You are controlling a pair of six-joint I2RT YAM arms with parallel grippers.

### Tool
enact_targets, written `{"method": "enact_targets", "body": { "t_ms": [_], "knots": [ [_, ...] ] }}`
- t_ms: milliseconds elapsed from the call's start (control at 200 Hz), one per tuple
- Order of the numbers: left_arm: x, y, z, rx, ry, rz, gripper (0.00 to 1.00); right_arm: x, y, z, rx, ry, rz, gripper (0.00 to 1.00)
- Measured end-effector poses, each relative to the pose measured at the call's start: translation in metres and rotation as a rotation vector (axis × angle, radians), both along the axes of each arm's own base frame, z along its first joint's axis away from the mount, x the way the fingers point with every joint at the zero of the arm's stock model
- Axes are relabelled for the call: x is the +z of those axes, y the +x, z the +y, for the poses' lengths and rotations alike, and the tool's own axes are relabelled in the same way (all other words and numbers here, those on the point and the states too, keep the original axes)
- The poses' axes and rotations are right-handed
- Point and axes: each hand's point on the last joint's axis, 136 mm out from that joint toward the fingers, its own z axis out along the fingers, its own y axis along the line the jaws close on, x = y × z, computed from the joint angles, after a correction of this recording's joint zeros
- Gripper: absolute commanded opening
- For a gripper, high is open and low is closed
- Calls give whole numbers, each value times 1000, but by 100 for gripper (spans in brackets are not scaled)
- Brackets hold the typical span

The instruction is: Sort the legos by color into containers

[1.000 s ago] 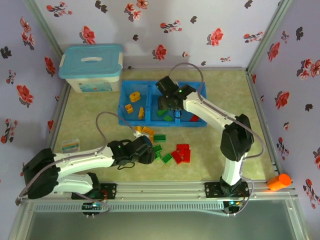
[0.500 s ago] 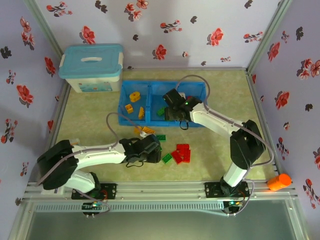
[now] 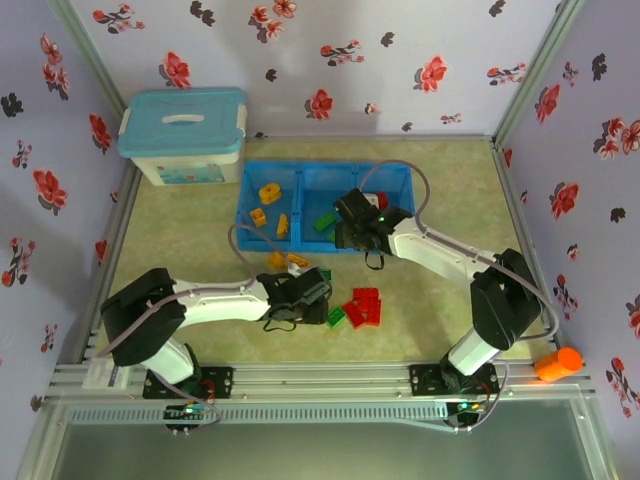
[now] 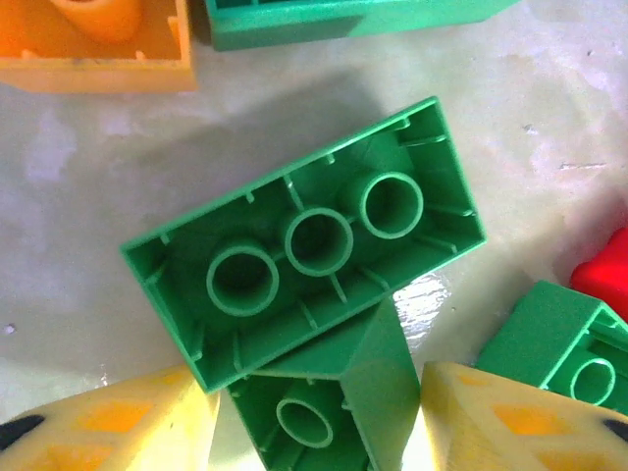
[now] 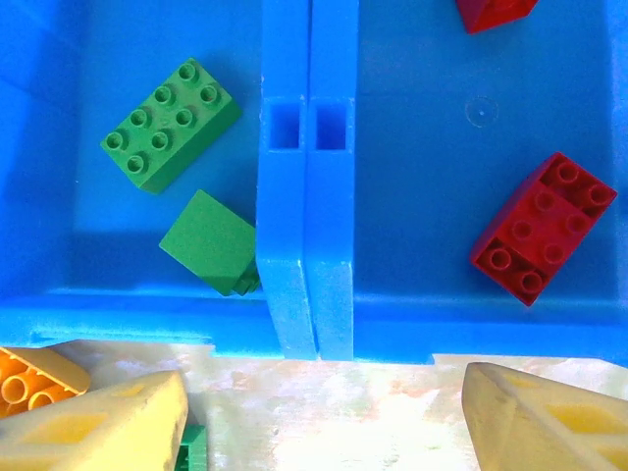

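1. The left gripper (image 4: 319,422) has its jaws set close on either side of a small green brick (image 4: 363,373) on the table (image 3: 180,230). I cannot tell whether they are pinching it.
2. A larger green brick (image 4: 304,250), hollow side up, lies partly over that small one.
3. The right gripper (image 5: 324,412) has its jaws spread wide with nothing between them. It hovers at the near wall of the blue tray (image 5: 304,294), in line with the divider between the middle and right compartments.
4. Sorted so far:
   - three orange-yellow bricks (image 3: 268,190) in the left compartment
   - two green bricks (image 5: 172,123) in the middle compartment
   - two red bricks (image 5: 535,240) in the right compartment
5. Left on the table:
   - four green bricks in the left wrist view
   - at least two orange-yellow bricks (image 3: 297,262)
   - a red cluster (image 3: 362,305), too tightly packed to count
6. I judge the sorting to be under halfway done.
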Motion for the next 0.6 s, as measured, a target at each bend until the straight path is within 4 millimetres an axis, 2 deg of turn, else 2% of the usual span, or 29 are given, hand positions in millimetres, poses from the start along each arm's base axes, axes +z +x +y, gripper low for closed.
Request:
{"method": "enact_targets", "body": {
  "t_ms": [315, 600],
  "knots": [
    [2, 2, 5, 12, 4, -11, 37, -11, -4, -4, -5, -7, 13, 73],
    [4, 3, 15, 19, 40, -27, 31, -13, -7, -4, -15, 4, 13, 73]
  ]
}}
